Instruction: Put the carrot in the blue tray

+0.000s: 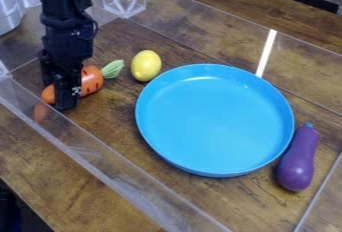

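From where I stand, the black gripper [66,94] is down over the carrot [88,82] at the left of the frame, its fingers closed on the orange body. The carrot lies on the wooden table [181,189], or perhaps just off it; from this angle I can't tell whether there is any gap underneath.

What matters for the next move is how the carrot sits in that grip. The fingers have it toward the blunt end, the one at the lower left, and the rest pokes out to the right. Its long axis slants up and to the right, so the pale green leaves [110,70] point toward the upper middle of the frame, near the yellow lemon [144,63] but apart from it. The blue tray [214,120] is off to the right and a little lower, apart from the leaves. There's only the one arm, so no choice of hand.

I'd guess the coming step is a lift and then a carry to the right. Held so near one end, the carrot may swing or droop at its leafy tip, and a low path could brush the lemon or catch the tray's rim. The purple eggplant [297,158] lies beyond the tray at the right, out of the way.

As for brands or labels, I can't read any writing anywhere.
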